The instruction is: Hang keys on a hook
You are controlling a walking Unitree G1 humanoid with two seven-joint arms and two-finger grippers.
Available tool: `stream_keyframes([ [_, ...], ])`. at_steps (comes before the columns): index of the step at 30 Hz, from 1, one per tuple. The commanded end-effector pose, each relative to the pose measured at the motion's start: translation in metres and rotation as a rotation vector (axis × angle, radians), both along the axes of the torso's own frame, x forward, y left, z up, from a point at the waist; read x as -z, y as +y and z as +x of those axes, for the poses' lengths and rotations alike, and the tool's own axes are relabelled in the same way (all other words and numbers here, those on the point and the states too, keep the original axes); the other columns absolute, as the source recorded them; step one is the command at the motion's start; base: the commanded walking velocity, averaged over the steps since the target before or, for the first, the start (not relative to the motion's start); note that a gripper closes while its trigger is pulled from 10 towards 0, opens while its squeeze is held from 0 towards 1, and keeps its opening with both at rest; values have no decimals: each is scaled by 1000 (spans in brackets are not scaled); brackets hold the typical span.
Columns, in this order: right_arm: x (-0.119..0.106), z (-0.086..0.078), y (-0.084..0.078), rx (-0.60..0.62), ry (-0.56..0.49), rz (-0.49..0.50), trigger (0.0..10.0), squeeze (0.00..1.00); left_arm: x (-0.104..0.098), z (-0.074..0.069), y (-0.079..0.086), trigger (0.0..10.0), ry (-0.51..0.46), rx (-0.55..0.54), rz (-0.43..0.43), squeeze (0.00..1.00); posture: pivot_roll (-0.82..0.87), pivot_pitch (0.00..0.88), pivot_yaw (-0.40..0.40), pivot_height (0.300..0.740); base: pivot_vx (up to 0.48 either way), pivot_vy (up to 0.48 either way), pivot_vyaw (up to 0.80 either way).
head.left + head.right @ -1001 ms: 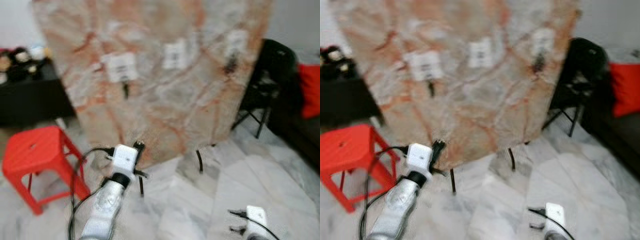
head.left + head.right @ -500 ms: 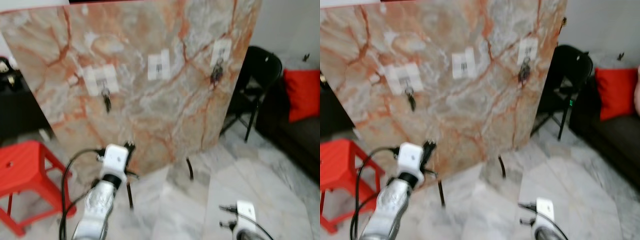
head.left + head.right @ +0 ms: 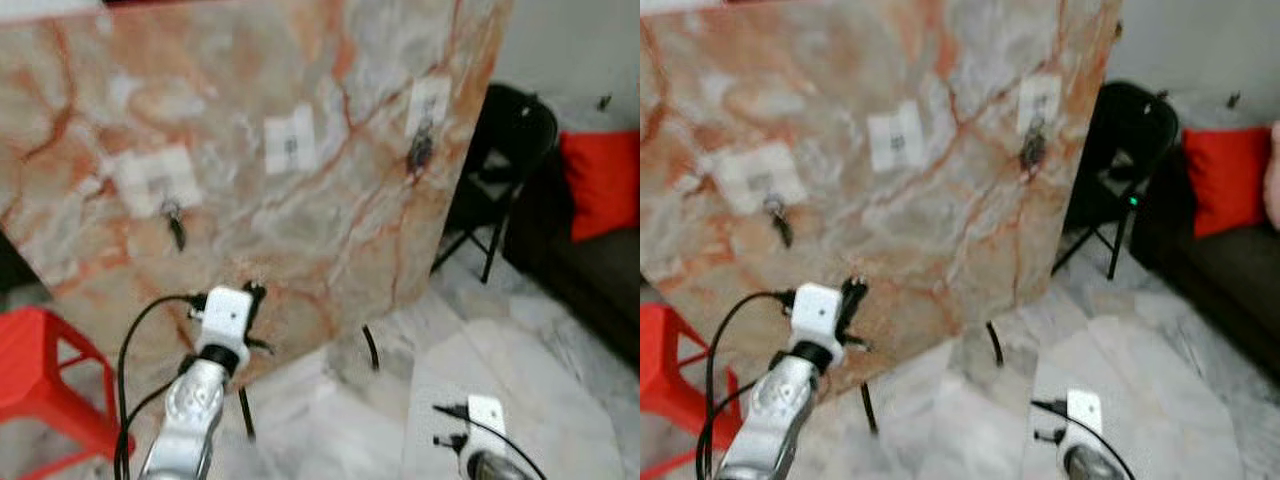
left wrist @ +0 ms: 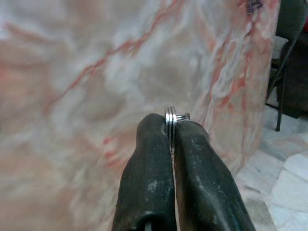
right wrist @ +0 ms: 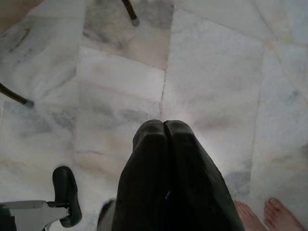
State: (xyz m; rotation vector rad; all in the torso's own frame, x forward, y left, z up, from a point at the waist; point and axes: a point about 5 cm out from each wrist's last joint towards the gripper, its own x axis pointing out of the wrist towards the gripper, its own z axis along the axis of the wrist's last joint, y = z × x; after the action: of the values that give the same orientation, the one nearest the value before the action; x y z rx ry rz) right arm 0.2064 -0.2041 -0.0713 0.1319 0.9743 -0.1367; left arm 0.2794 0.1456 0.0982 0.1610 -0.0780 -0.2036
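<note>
L gripper [image 4: 172, 126] raised near marble board [image 3: 300, 90], fingers pinched tight on silver key ring [image 4: 170, 115], thin stacked coils, just its edge showing. R gripper [image 5: 164, 126] closed, holding nothing, over floor.

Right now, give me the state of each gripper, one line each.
Left gripper: jaws shut on a metal key ring, raised before the marble board.
Right gripper: jaws shut, holding nothing, pointing at the floor.
</note>
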Motion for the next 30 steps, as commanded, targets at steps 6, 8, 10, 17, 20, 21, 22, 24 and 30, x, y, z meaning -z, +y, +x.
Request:
stream_keyframes([
  [6, 0, -3, -11, -5, 7, -41, 10000, 0, -8, 4, -9, 10000, -28, 25, -27, 0, 29, 0, -27, 736, 277, 0, 0],
  [8, 0, -3, -10, 4, 10, -33, 10000, 0, -9, 5, -11, 10000, -34, 29, -29, 0, 29, 0, -27, 736, 277, 0, 0],
  [10, 0, -3, -10, 10, 9, -30, 10000, 0, -10, 5, -12, 10000, -38, 32, -32, 0, 27, 0, -26, 736, 277, 0, 0],
  [17, 0, -3, -9, 18, 5, -27, 10000, 0, -13, 7, -14, 10000, -49, 37, -41, 0, 25, 0, -23, 736, 279, 0, 0],
  [20, 0, -3, -9, 21, 5, -27, 10000, 0, -16, 7, -14, 10000, -61, 35, -46, 0, 25, 0, -23, 736, 280, 0, 0],
  [21, 0, -3, -9, 21, 5, -27, 10000, 0, -16, 7, -14, 10000, -61, 35, -46, 0, 25, 0, -23, 736, 277, 0, 0],
  [22, 0, -3, -9, 23, 6, -28, 10000, 0, -19, 8, -14, 10000, -80, 30, -53, 0, 27, 0, -23, 736, 0, 0, 0],
  [24, 0, -3, -9, 24, 7, -29, 10000, 0, -25, 10, -14, 10000, -105, 24, -66, 0, 27, 0, -23, 736, 0, 0, 0],
  [30, 0, -3, -9, 28, 7, -30, 10000, 0, -36, 16, -22, 10000, -139, 57, -78, 0, 25, 0, -21, 736, 0, 0, 0],
])
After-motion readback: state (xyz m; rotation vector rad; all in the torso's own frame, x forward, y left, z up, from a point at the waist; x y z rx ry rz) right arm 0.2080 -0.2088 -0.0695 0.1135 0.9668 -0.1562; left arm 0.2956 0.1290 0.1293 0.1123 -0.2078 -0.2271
